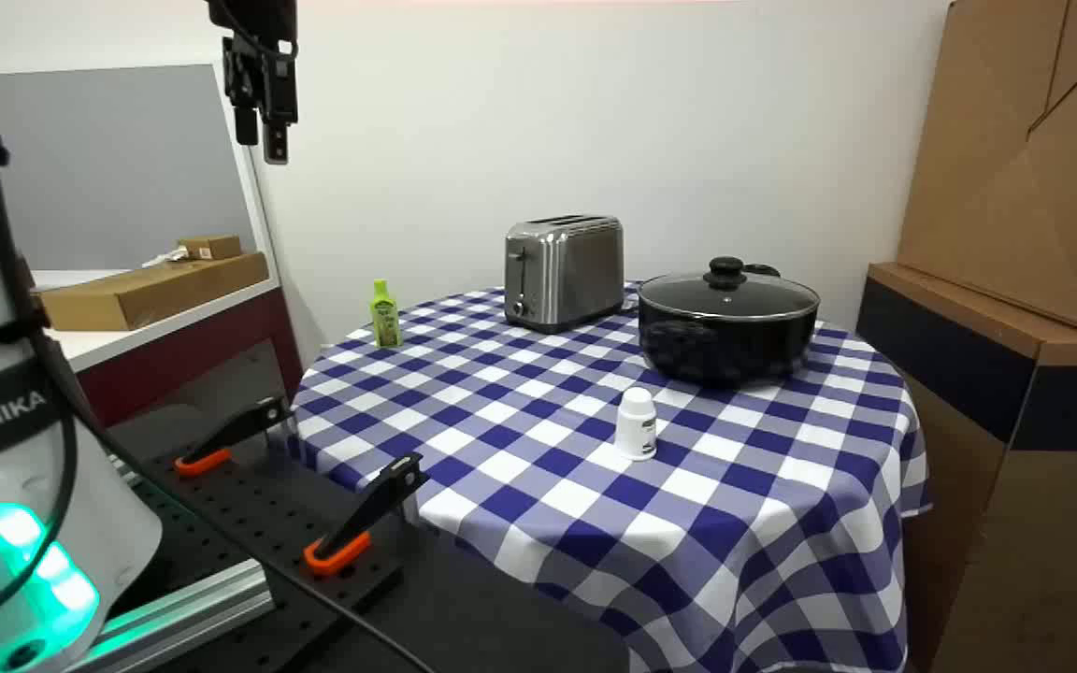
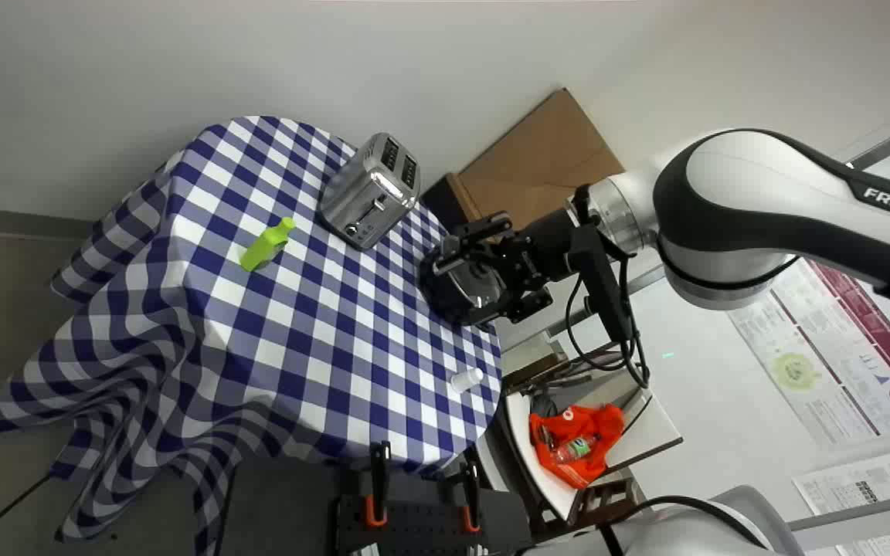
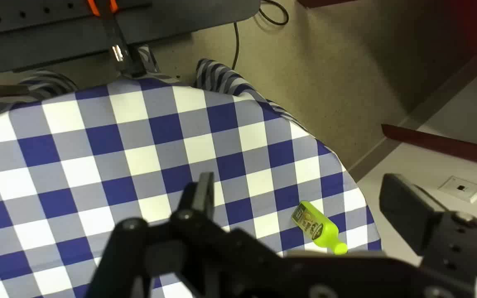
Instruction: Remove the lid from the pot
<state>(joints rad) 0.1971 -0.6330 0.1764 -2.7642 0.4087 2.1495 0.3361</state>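
Note:
The black pot [image 1: 730,353] stands upright on the far right of the table in an exterior view. The glass lid [image 1: 688,297] with its black knob lies flat on it. In an exterior view the pot [image 2: 436,289] and lid [image 2: 482,279] show partly, behind my gripper [image 2: 460,290]. My gripper [image 1: 262,140] hangs high in the air, well to the left of the pot and apart from it, pointing down. In the wrist view my gripper [image 3: 304,194] has its fingers wide apart with nothing between them. The pot and lid are out of the wrist view.
A silver toaster [image 1: 565,273] stands beside the pot. A green bottle [image 1: 386,318] stands at the table's left, below the fingers in the wrist view [image 3: 317,227]. A white bottle [image 1: 636,426] stands in front of the pot. Clamps [image 1: 366,514] line the near edge; cardboard boxes [image 1: 1015,178] stand right.

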